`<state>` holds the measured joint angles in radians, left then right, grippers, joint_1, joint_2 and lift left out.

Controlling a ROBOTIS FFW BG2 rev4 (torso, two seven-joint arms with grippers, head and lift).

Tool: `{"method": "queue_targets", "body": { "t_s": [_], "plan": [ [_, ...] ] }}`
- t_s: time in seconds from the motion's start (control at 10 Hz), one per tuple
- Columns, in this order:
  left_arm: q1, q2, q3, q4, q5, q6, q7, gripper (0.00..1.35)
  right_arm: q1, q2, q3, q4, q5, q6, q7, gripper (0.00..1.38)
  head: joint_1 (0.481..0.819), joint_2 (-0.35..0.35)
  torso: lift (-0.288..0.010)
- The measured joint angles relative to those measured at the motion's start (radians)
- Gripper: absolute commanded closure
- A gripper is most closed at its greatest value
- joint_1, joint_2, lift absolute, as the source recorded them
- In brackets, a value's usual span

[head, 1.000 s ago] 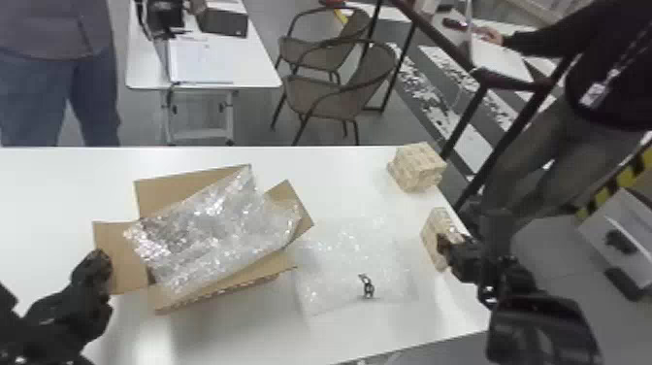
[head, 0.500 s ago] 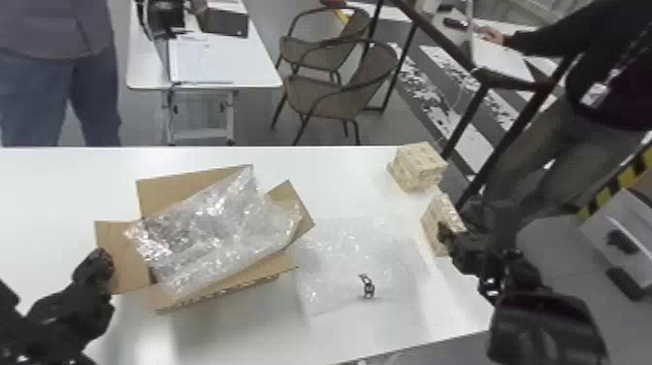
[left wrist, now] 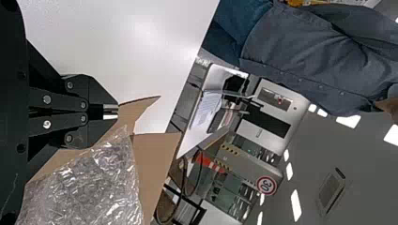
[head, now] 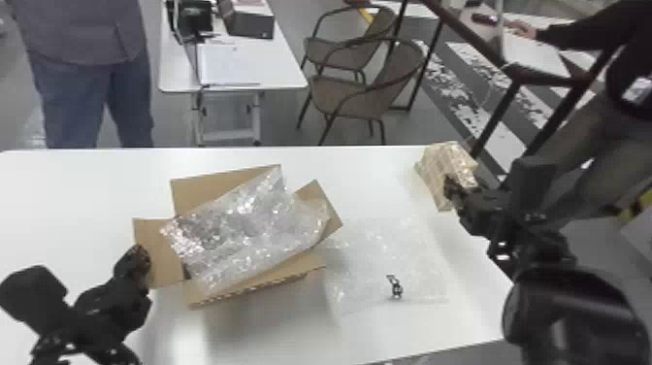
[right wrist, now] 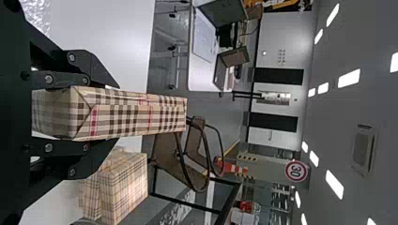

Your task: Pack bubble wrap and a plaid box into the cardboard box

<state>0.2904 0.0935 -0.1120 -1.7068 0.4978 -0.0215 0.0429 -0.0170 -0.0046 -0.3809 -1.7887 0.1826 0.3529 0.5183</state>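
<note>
In my right gripper (right wrist: 115, 113) I have a plaid box (right wrist: 145, 115), the fingers parted by just its width, one along each side; it is at the far right of the desk (head: 97, 189), close to the right edge. My left gripper (left wrist: 111, 112), its fingers together and empty, is beside the left flap (head: 160, 252) of the cardboard box (head: 262, 281). A second plaid box (right wrist: 124, 183) is just beside the one I hold, near the far right corner; if I turn or lower mine there, I could knock it off. The long end sticks out well past my fingertips, so a bump on it could twist it in my grip. Over the cardboard box, bubble wrap (head: 247, 233) covers much of the opening and spills onto the right flap (head: 322, 208); pressing down there could drag it in crookedly or leave my load perched on top. A flat sheet of wrap (head: 373, 257) lies between, so a low path might snag it. The safer way looks high and leftward. There is bare desk on the far side, and some at the near edge, but little to my right.
</note>
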Motion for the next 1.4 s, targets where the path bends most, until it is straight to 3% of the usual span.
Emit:
{"method": "queue_targets", "body": {
  "t_s": [0.2,1.0,1.4],
  "plan": [
    [-0.001,0.0,0.0,0.002,0.0,0.0,0.0,1.21,-0.007,-0.004,0.089,-0.031,-0.066,0.013,-0.006,0.91,0.695,-0.128,-0.073],
    [-0.016,-0.003,-0.006,0.015,-0.003,0.0,-0.002,1.21,-0.109,-0.062,0.514,-0.007,-0.378,0.11,-0.015,0.91,0.695,0.13,-0.073],
    [-0.028,-0.002,-0.002,0.025,-0.005,-0.003,-0.002,1.21,-0.104,-0.088,0.57,-0.043,-0.466,0.294,-0.015,0.91,0.695,0.185,-0.073]
  ]
}}
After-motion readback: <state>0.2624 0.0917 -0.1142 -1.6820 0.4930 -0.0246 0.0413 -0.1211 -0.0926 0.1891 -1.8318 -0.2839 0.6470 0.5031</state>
